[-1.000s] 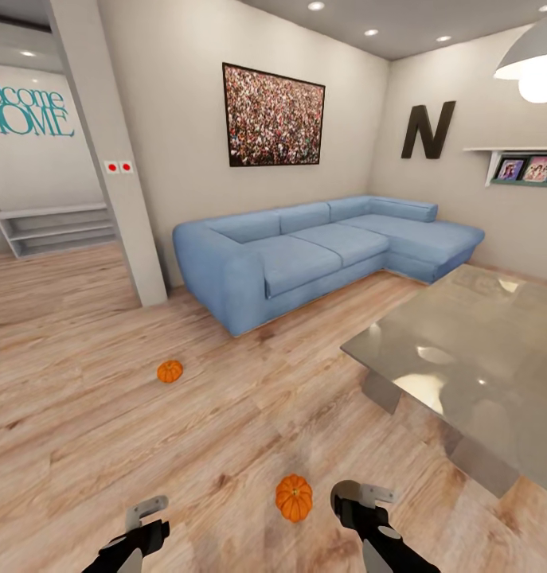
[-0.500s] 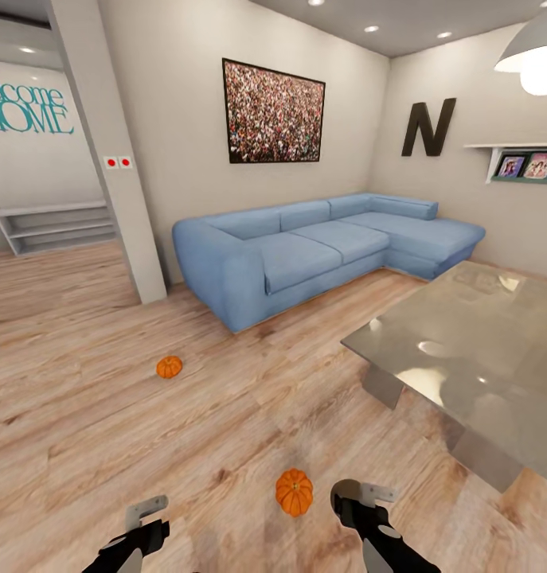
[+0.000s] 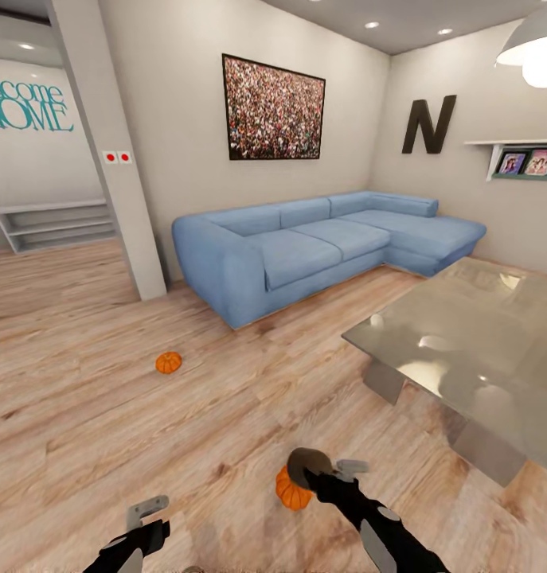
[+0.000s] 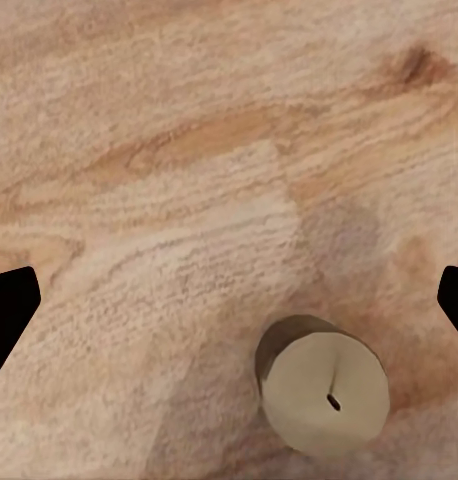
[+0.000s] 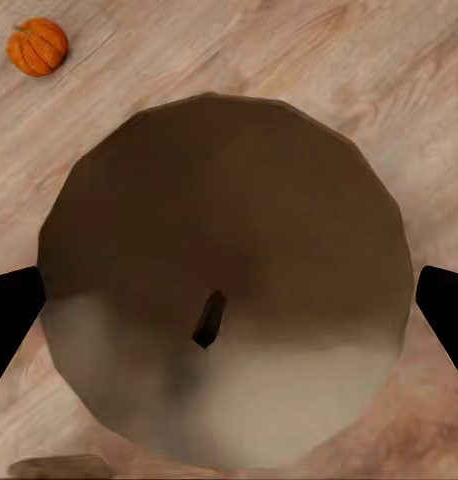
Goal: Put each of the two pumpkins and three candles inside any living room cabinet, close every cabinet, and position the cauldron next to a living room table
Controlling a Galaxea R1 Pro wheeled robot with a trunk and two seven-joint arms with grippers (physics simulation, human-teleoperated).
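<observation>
Head view: right claw [image 3: 325, 469] carries a candle [image 3: 308, 463], round top facing the camera, held above the nearer pumpkin [image 3: 291, 490] on the floor [image 3: 82, 414]. In the right wrist view the candle's flat top and wick [image 5: 208, 318] sit between the two dark fingertips [image 5: 11, 318]; I judge the jaws clamped on it. The farther pumpkin [image 5: 37, 46] lies on the floor well apart, toward the blue sofa [image 3: 305, 247].

Left claw [image 3: 148, 509] hangs low over the floor, jaws spread wide, holding nothing. Its wrist camera shows a second candle [image 4: 324, 385] standing upright on the boards between the fingertips.

Progress, as judged: early. Both pumpkins on the floor, one candle in hand, one on the floor. Third candle, cabinet and cauldron not located. Glass table [image 3: 472, 358] at right.

Readable text: wall lettering "…come HOME" [image 3: 30, 103] in teal, left part cut off; large dark letter "N" [image 3: 427, 127] on the right wall.
</observation>
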